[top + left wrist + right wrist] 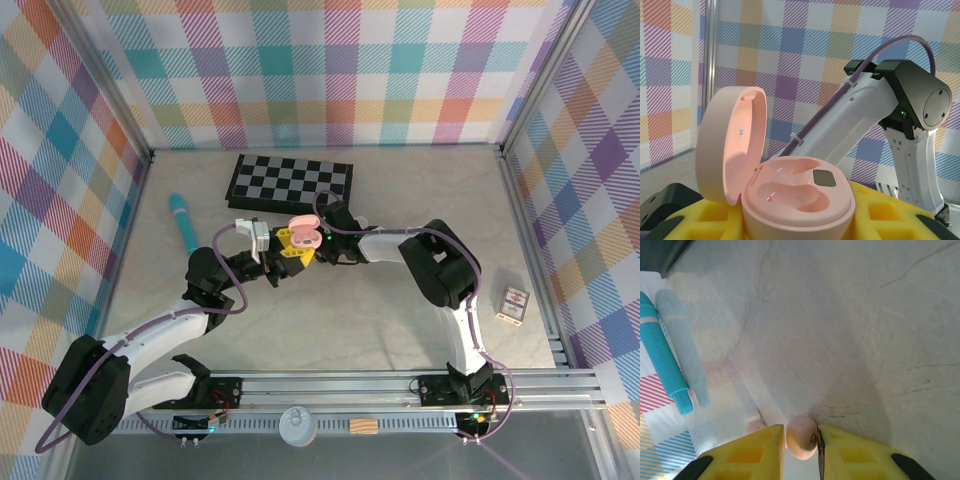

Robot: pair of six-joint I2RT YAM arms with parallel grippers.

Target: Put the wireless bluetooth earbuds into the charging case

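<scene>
In the left wrist view my left gripper [797, 222] is shut on the pale pink charging case [800, 200], its yellow fingers [890, 212] at either side of the case. The lid [730, 140] stands open to the left and both wells are empty. From above, the case [298, 222] is held over the middle of the table. My right gripper [801, 434] points down at the table, part open around a pale pink earbud [801, 436]. A second pink earbud [754, 426] lies just left of the left finger [747, 455].
A long teal stick [185, 222] lies to the left on the table. A black and white checkerboard [290, 182] lies at the back. A small card box [514, 305] sits near the right wall. The right arm [910, 110] crosses close behind the case.
</scene>
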